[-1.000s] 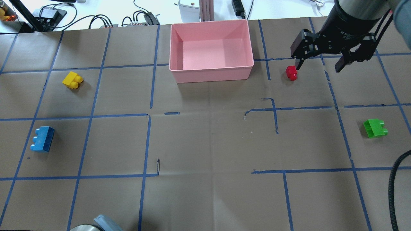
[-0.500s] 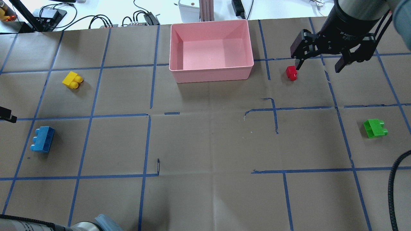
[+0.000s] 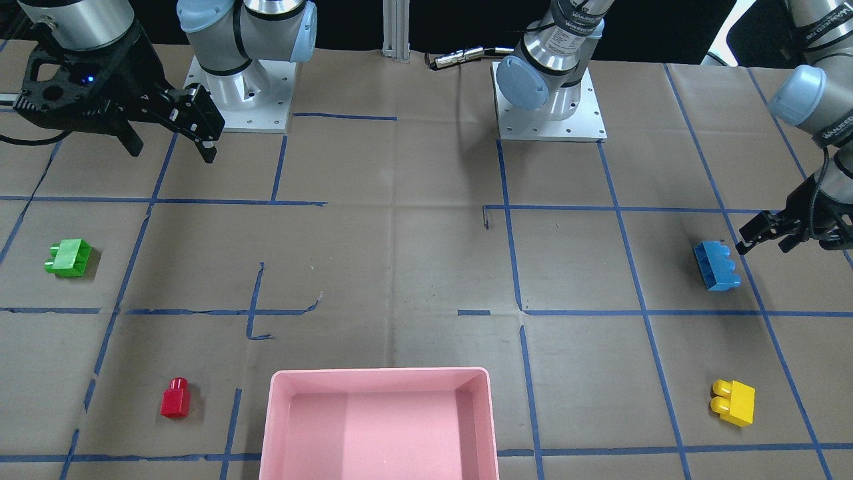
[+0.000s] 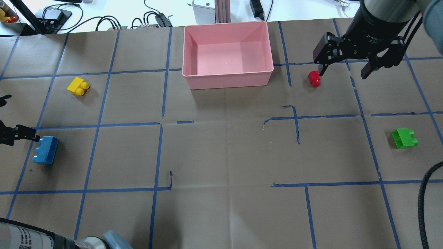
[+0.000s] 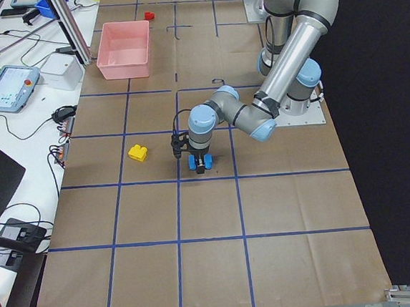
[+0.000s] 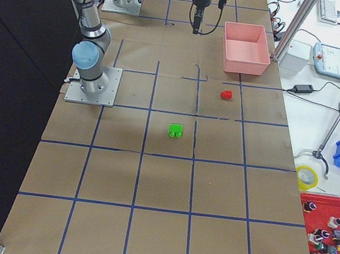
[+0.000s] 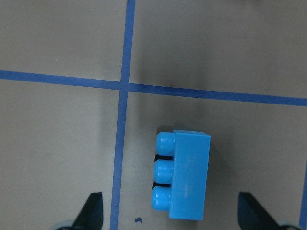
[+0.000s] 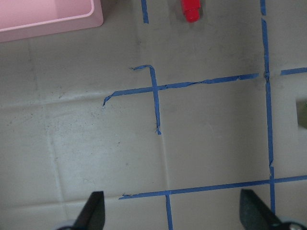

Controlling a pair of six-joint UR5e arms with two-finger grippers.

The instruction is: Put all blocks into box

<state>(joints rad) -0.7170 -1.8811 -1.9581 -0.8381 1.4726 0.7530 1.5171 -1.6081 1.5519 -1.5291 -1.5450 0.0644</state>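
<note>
blocks are all seen outside the box, so no part of the task is judged done; the blue block is the one at hand. it lies on its side on the brown paper, well apart from the box, with a row of rounded studs turned toward one finger and a plain face toward the other. a slip is judged the main risk: if the left gripper is closed across the glossy studs, the block may be twisted or squeezed out, or dropped on the long carry to the box. the paper could also be struck if the fingers are lowered too far. the left gripper is spread wide with nothing in it, the blue block framed between its fingers. the red block lies near the box, the yellow block and green block farther out, each glossy and tipped on its side. the right gripper is likewise spread wide and empty, raised above the table; the red block is seen only at the edge of its wrist view, so a close there would catch nothing
</note>
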